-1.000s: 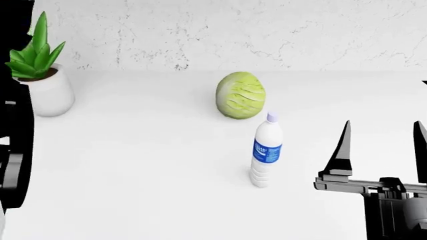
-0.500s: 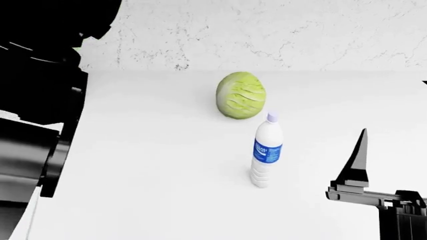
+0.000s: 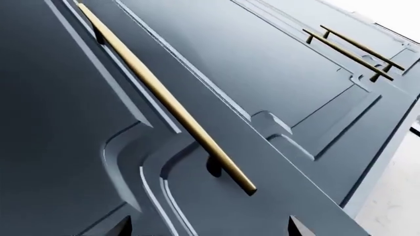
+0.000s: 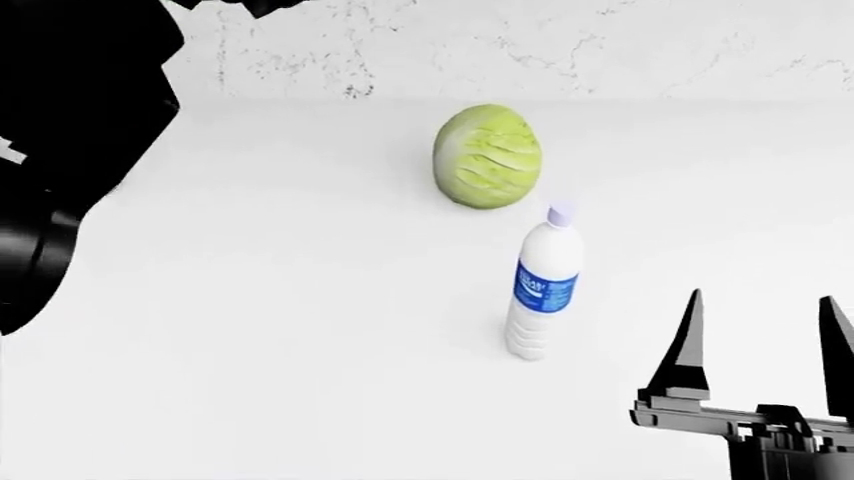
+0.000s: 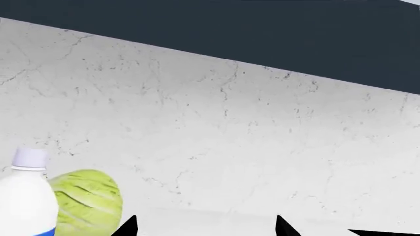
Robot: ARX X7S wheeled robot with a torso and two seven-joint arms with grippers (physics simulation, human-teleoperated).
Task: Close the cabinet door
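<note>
cabinet door: rigid, hinged, light | push flat panel beside brass handle | left gripper: fingers apart, empty | right gripper: fingers apart, empty

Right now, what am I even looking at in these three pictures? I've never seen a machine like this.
It is a simulated two-armed robot, driven by a person. One picture looks down from its head at a white counter with a cabbage and a water bottle standing near it. The black prongs low on the right are the right gripper, jaws open, holding nothing. The dark shape on the left is the left arm. The other two pictures come from cameras by each gripper: the left one faces dark blue cabinet doors with a gold handle; the right one faces the marble wall.
</note>
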